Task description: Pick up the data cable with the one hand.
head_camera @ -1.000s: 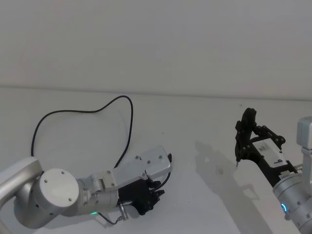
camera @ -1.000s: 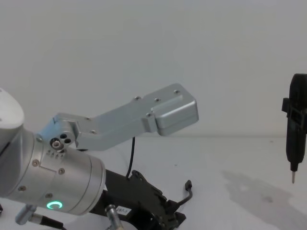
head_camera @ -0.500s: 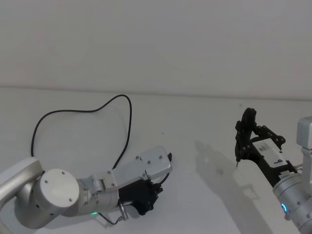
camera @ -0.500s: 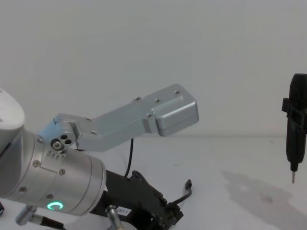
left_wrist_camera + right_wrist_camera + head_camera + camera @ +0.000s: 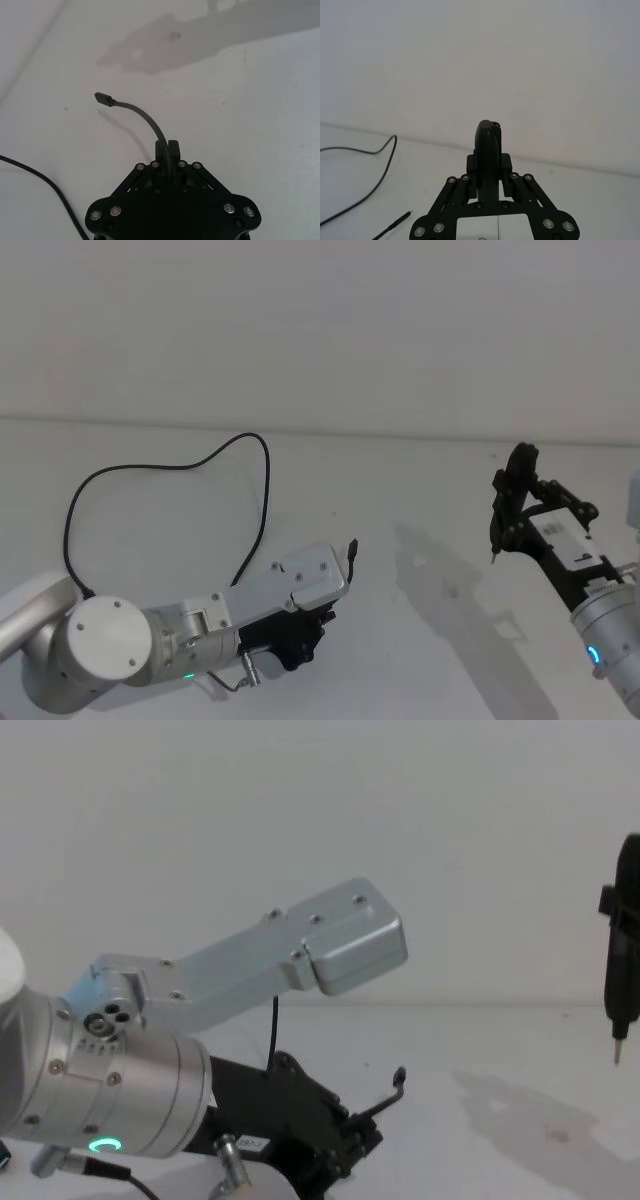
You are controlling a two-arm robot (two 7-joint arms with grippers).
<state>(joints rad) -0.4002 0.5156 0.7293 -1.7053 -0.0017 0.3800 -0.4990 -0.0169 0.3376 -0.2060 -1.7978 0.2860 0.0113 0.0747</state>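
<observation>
The data cable (image 5: 262, 502) is thin and black and loops across the white table from far left to centre. My left gripper (image 5: 308, 626) is shut on it well behind its small black plug (image 5: 352, 548). The left wrist view has the cable (image 5: 145, 117) rising from between the fingers (image 5: 173, 148) to the plug (image 5: 102, 97), clear of the table. From the chest the plug (image 5: 398, 1077) stands above the left gripper (image 5: 362, 1137). My right gripper (image 5: 520, 518) hangs at the right, shut on a black pen-shaped tool (image 5: 518, 472) with a metal tip.
The white table (image 5: 420, 500) ends at a pale wall along its far edge (image 5: 400, 435). The pen-shaped tool (image 5: 624, 960) hangs at the right edge of the chest view, above its shadow on the table. The cable's loop (image 5: 367, 192) lies left of the right arm.
My left gripper has pulled back and lifted a little with the cable's end, so the plug now stands higher off the table. The right gripper and its tool shifted slightly right and up.
</observation>
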